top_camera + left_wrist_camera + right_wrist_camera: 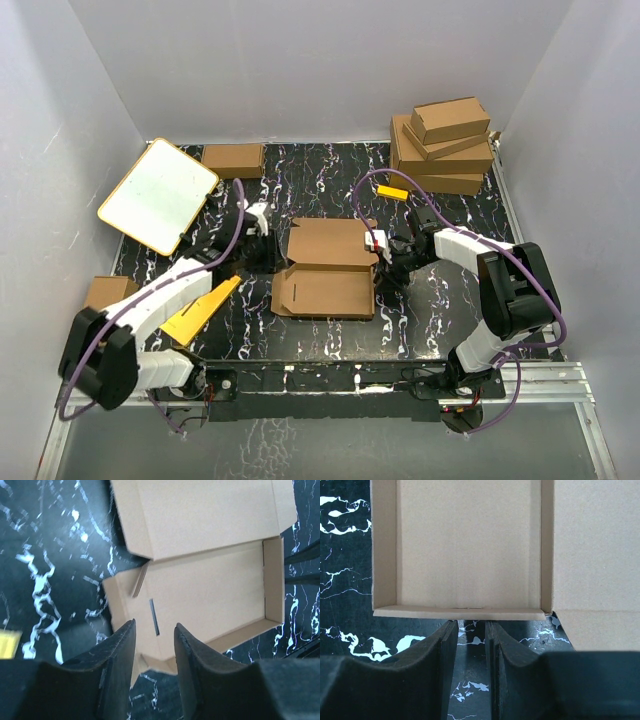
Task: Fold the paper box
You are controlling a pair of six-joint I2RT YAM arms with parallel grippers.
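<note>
1. Paper box [325, 285] lies mid-surface between the two arms. It is a half-formed shallow tray, with its lid panel laid open on the far side.
2. Left hand [154, 626] is at the box's left end. Its fingers are parted by a moderate gap and grip nothing; cardboard shows through the gap, a slotted flap that looks splayed outward rather than upright.
3. Right hand [470, 625] sits just off the right end wall, which stands upright. The fingers are nearly together with a narrow gap, and only the black marbled surface [440, 310] shows between them — it holds nothing.
4. Step in hand, as I read it: forming the side walls, with the left end unfinished.
5. Next move likely calls for raising and tucking that left flap while the right hand braces the opposite wall — then bringing the lid over.
</note>
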